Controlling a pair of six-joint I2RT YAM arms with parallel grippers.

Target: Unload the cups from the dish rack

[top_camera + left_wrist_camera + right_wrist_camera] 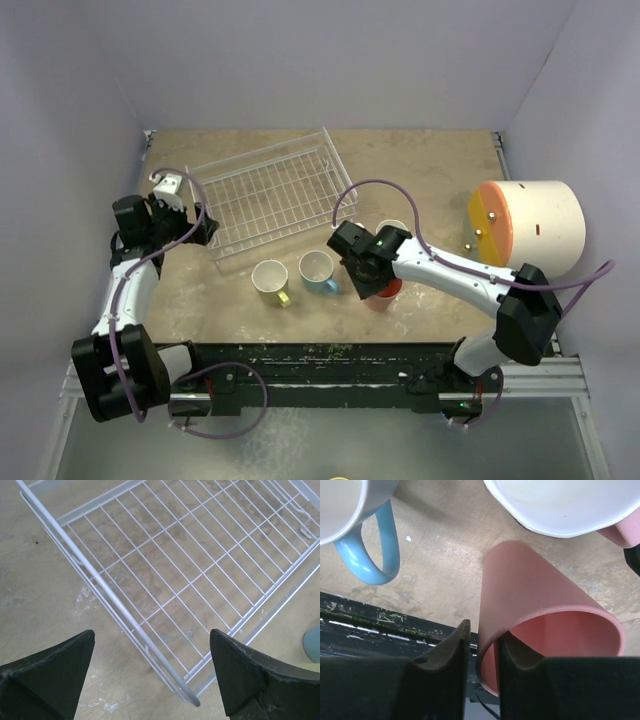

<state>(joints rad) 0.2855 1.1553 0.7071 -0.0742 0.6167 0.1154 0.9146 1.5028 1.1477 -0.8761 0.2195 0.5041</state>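
The coral-red cup (530, 585) is standing on the counter (420, 170) at 4 o'clock from the dish rack (265, 200). Your right claw (484, 630) is straddling its wall, one finger inside and one outside, a thin gap showing; you cannot tell if it is pressing. The light blue cup (318, 266) and the yellow-green cup (269, 276) are sitting at its 9 o'clock, the light pink cup (620, 532) at 12 o'clock. Your left claw (152, 635) is hanging wide apart over the rack's corner.
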